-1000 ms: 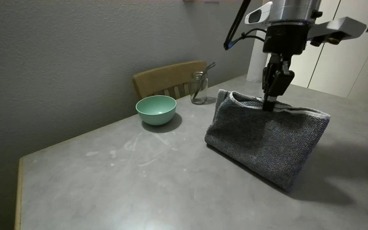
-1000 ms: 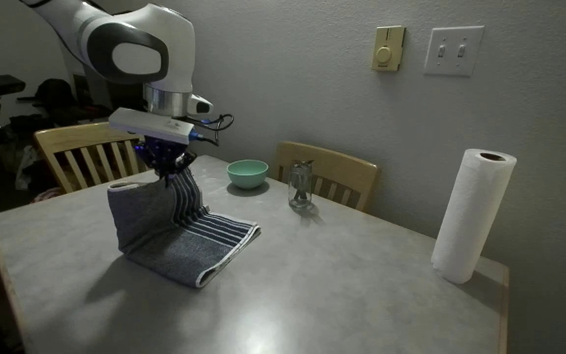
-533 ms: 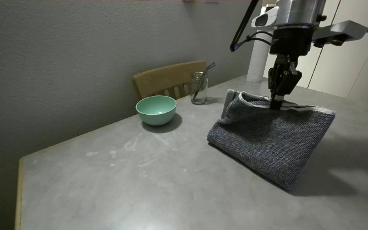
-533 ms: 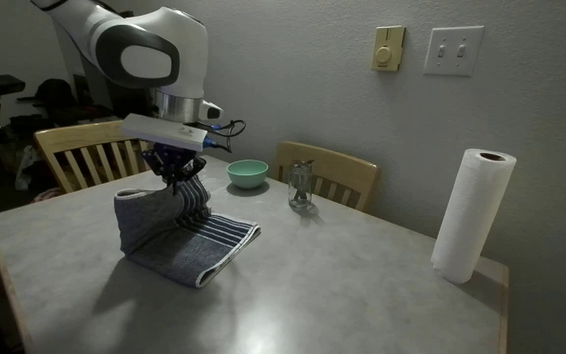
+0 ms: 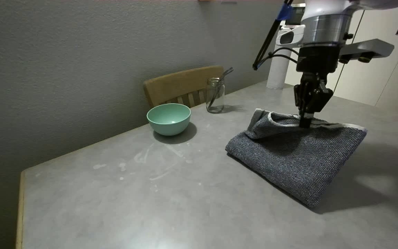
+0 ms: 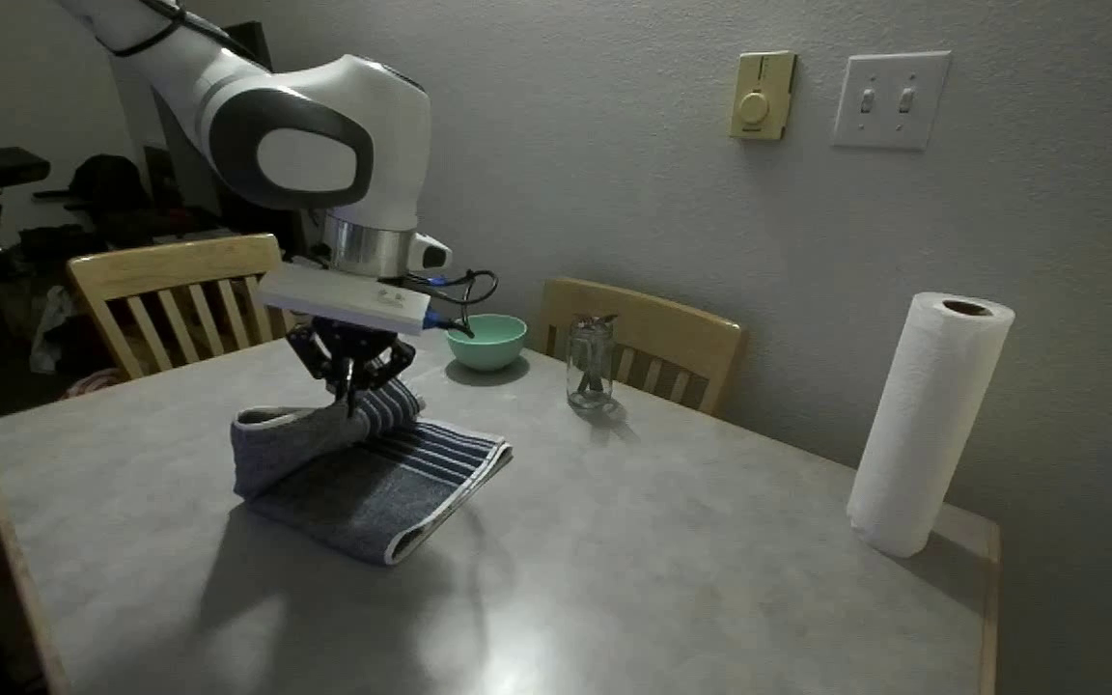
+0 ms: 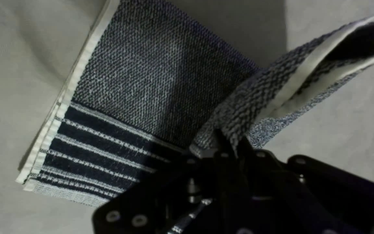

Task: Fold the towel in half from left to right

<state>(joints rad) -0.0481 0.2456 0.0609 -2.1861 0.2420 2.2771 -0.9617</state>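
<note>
White arm (image 6: 310, 159) hangs bent, downturned gripper (image 5: 305, 122) pinching the towel (image 5: 299, 164).

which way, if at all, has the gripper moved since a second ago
Yes: in an exterior view the gripper has moved down and to the right in the picture, judged against the teal bowl, which has stayed put.

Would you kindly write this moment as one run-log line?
Gripper: closed on striped towel | towel pose: one part lifted, rest lying on table | fold: incomplete | teal bowl: upright on table
</note>
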